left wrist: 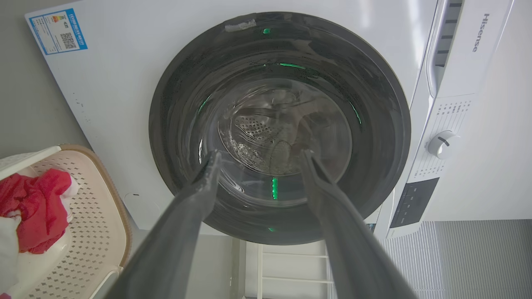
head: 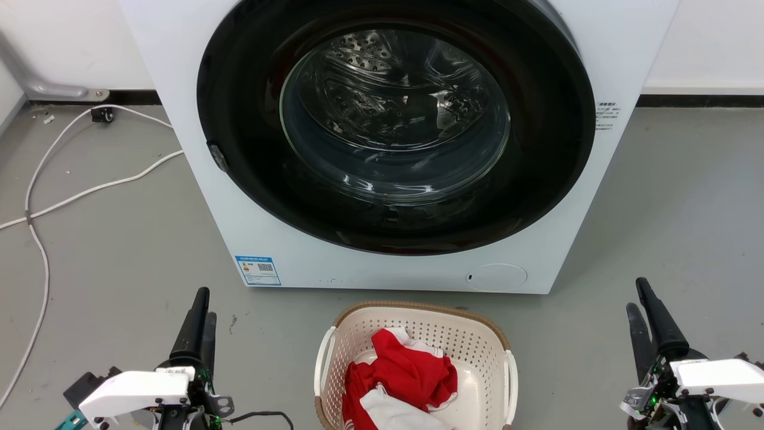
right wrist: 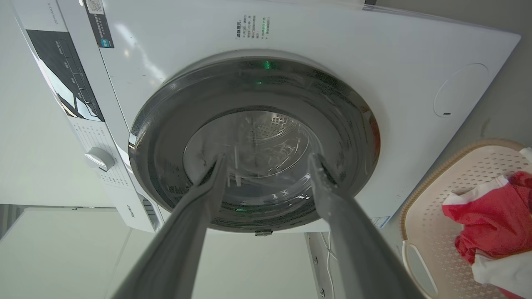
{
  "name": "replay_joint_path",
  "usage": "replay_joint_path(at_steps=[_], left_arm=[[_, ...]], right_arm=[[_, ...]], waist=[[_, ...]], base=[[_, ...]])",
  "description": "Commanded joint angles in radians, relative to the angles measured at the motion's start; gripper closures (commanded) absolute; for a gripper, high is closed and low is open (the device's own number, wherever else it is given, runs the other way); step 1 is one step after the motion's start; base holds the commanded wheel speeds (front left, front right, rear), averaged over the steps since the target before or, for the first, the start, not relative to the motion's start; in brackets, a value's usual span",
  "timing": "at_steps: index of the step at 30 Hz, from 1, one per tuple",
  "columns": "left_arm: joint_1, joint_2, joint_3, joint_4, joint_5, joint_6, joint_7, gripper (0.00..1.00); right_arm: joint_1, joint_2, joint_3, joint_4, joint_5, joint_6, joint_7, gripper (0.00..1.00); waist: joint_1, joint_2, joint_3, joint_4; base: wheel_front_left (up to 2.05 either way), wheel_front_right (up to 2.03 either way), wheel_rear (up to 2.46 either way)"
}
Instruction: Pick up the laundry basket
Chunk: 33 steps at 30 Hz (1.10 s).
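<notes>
- Laundry basket (head: 459, 340): stands on the floor (head: 119, 286), low centre of the head view, between the two hands and just in front of the washing machine (head: 298, 257). Its near end is cut off by the bottom edge.
- Contents: a crumpled red garment (head: 406, 373) on a white cloth (head: 391, 415). Light load by the look of it, heaped toward the near left.
- Left hand (head: 206, 303): fingers parted in its wrist view, nothing between them. It is well apart from the basket, on its left.
- Right hand (head: 636, 294): likewise parted and holding nothing, and farther out on the right.
- Step in hand, as I judge it: bring both hands in to the side handles, left handle (head: 323, 358) and right handle (head: 511, 376).
- To do it well: turn the wrists inward, since both now point at the machine's door (head: 394, 119). Close on the two handles together and lift level, so the clothes don't slide and the basket doesn't tip.
- Edges: the far brown rim sits near the machine's base, so there is little room forward.
- Open room: bare floor on both flanks. A white cable (head: 89, 191) trails far left, outside the likely path.
</notes>
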State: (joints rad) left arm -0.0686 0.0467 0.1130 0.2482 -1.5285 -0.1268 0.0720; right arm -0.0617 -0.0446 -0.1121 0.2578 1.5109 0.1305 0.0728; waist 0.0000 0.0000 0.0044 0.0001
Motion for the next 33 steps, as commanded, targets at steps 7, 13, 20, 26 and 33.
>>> replay_joint_path(at_steps=[7, 13, 20, 26, 33], left_arm=[[-0.007, 0.002, -0.014, -0.081, 0.164, 0.035, -0.039, 0.0], [0.004, 0.003, -0.049, -0.122, 0.302, 0.072, -0.065, 0.0], [0.013, 0.003, -0.085, -0.152, 0.445, 0.113, -0.093, 0.0], [0.021, 0.003, -0.109, -0.177, 0.54, 0.131, -0.116, 0.0], [0.031, 0.003, -0.123, -0.197, 0.635, 0.138, -0.141, 0.0]], right_arm=[[0.003, -0.002, 0.019, -0.079, -0.204, 0.0, -0.039, 0.0], [0.016, -0.003, 0.033, -0.117, -0.355, 0.0, -0.065, 0.0], [0.032, -0.003, 0.05, -0.155, -0.521, 0.0, -0.093, 0.0], [0.044, -0.004, 0.064, -0.181, -0.639, 0.0, -0.116, 0.0], [0.057, -0.004, 0.078, -0.208, -0.751, 0.0, -0.141, 0.0]], waist=[[0.0, 0.0, 0.001, 0.0], [0.0, 0.0, 0.002, 0.001], [0.0, 0.0, 0.003, 0.002], [0.0, 0.0, 0.004, 0.003], [0.0, 0.0, 0.005, 0.004]], base=[[0.0, 0.0, 0.0], [0.0, 0.0, 0.0], [0.0, 0.0, 0.0], [0.0, 0.0, 0.0], [0.0, 0.0, 0.0]])
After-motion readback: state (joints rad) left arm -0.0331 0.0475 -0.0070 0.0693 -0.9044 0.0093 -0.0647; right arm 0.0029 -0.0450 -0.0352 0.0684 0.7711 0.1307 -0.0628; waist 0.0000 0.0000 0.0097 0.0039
